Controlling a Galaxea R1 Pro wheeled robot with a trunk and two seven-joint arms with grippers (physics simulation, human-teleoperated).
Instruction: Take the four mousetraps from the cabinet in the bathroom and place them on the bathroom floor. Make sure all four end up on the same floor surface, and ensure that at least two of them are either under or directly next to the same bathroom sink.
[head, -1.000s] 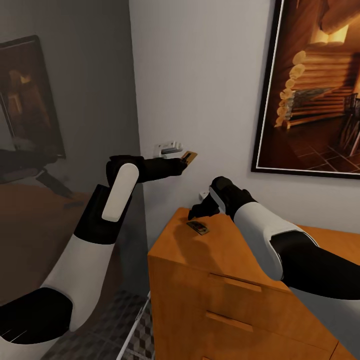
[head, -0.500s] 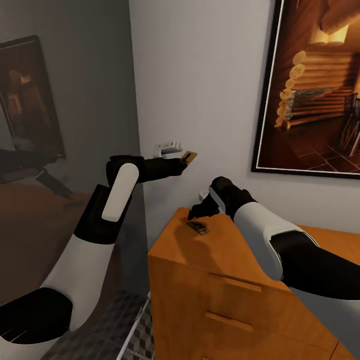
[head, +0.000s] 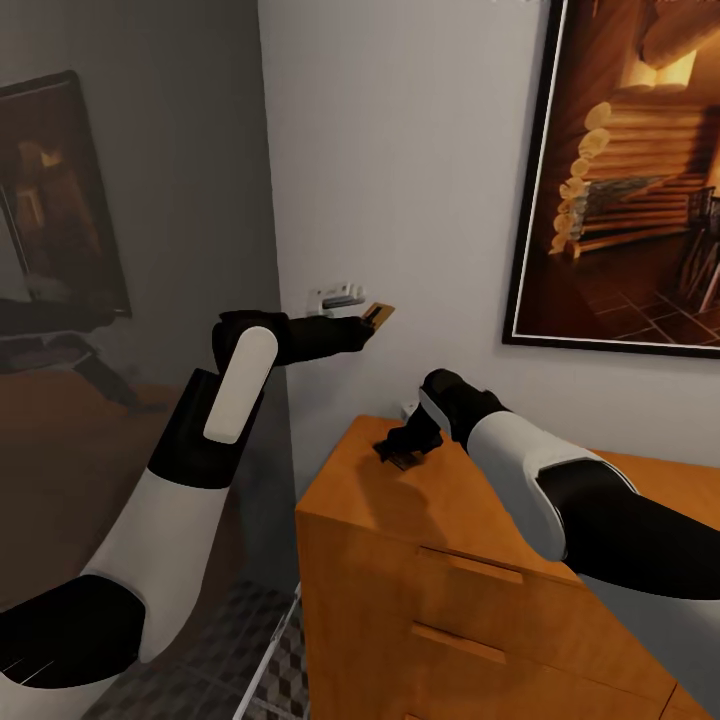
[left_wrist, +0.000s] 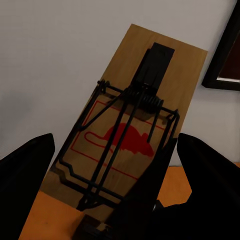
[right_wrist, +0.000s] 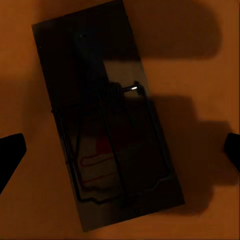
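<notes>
Head view: left gripper (head: 368, 322) raised before the white wall, clamped on a mousetrap (head: 379, 314). Right gripper (head: 400, 449) low over a second mousetrap (head: 401, 461) lying on the orange-brown cabinet (head: 400, 560) top, at 5 o'clock from the left gripper.

Left wrist view: held mousetrap (left_wrist: 131, 131), red mouse print, between dark fingers (left_wrist: 210, 175).

Right wrist view: second mousetrap (right_wrist: 107, 117) flat in shadow; fingertips (right_wrist: 10, 152) spread wide, not touching it.

Dim, soft renders; head view slightly blurred; right wrist view darkest, heavy shadow over mousetrap (right_wrist: 107, 120).
</notes>
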